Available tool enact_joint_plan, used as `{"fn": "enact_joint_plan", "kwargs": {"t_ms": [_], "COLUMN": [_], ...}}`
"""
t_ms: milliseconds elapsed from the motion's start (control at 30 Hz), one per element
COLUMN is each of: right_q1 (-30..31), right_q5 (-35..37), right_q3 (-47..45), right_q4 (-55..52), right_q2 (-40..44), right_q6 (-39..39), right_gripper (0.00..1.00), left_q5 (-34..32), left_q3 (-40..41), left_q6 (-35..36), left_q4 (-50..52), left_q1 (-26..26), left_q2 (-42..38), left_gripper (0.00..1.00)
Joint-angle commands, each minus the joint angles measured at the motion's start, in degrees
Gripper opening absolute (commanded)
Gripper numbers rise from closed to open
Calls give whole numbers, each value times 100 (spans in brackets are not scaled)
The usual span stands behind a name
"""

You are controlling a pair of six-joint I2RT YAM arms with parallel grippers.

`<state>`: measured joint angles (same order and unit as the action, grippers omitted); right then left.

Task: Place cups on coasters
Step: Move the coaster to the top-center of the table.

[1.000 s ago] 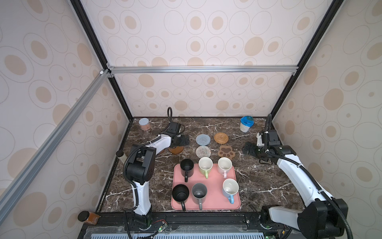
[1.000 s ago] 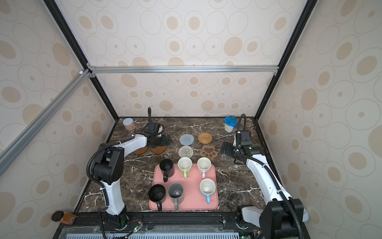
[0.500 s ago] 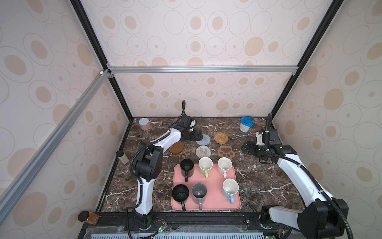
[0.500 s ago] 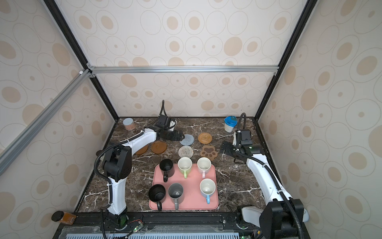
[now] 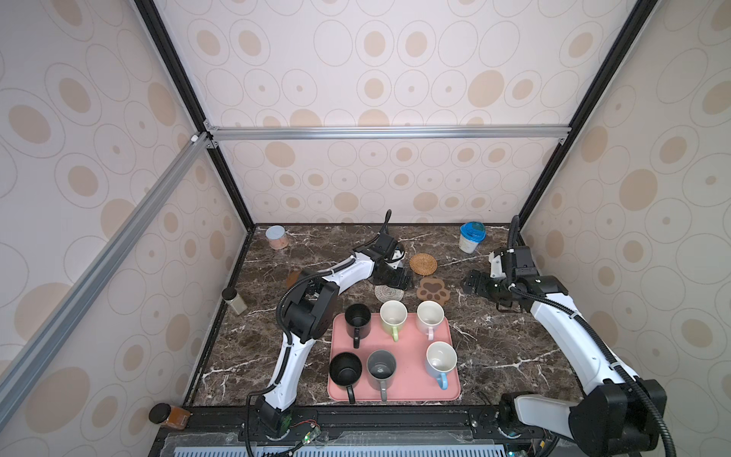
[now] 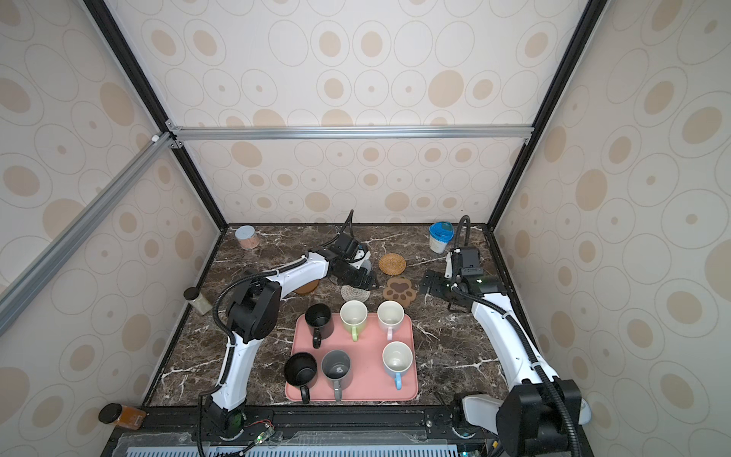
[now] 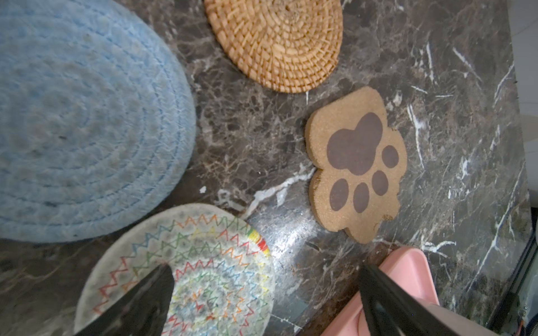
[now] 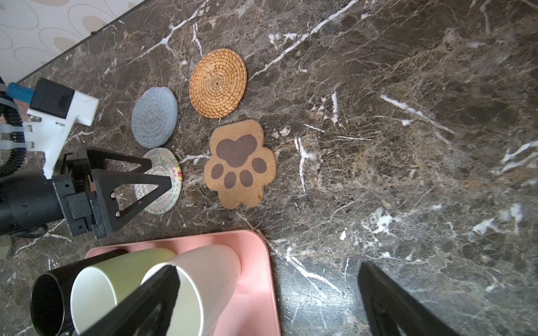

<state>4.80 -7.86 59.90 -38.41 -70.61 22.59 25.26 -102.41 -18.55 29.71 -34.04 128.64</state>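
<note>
Several cups stand on the pink tray (image 5: pixel 411 380): black (image 5: pixel 357 316), light green (image 5: pixel 393 315) and white-pink (image 5: pixel 430 315) at the back, black (image 5: pixel 345 370), grey (image 5: pixel 381 368) and white-blue (image 5: pixel 440 358) in front. Behind the tray lie the coasters: whitish woven (image 5: pixel 389 293), paw-shaped (image 5: pixel 432 290), tan rattan (image 5: pixel 423 264), blue-grey woven (image 8: pixel 154 117) and a brown wooden disc (image 6: pixel 306 288) partly under the left arm. My left gripper (image 7: pixel 265 270) hangs open and empty over the whitish woven coaster (image 7: pixel 203 261). My right gripper (image 8: pixel 267 269) is open and empty, right of the paw coaster.
A pinkish can (image 5: pixel 276 236) stands at the back left and a white jar with a blue lid (image 5: pixel 470 236) at the back right. A small black-lidded jar (image 5: pixel 234 300) sits by the left wall. Patterned walls close in three sides.
My left arm has swung rightward from over the wooden discs to above the woven coasters. The right arm has not moved, and both grippers stayed open.
</note>
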Motion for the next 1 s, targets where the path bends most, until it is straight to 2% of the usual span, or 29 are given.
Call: {"fn": "enact_joint_plan", "kwargs": {"t_ms": [0, 133, 267, 667, 967], "right_q1": [-5, 3, 4, -1, 4], "right_q5": [78, 92, 102, 179, 161], "right_q3": [114, 123, 97, -11, -37], "right_q4": [-155, -183, -184, -185, -149], "right_q2": [12, -3, 28, 105, 75], "right_q6": [-68, -62, -53, -40, -9], "right_gripper": [100, 100, 100, 100, 100], "left_q5": [90, -657, -590, -1068, -1070], "left_q3": [-62, -161, -86, -315, -378], "left_q6": [182, 140, 90, 54, 100], "left_q4": [152, 502, 454, 476, 476], "left_q1": [-47, 30, 204, 625, 690], "left_q2": [34, 215, 351, 543, 549], "left_gripper": [100, 100, 100, 100, 100]}}
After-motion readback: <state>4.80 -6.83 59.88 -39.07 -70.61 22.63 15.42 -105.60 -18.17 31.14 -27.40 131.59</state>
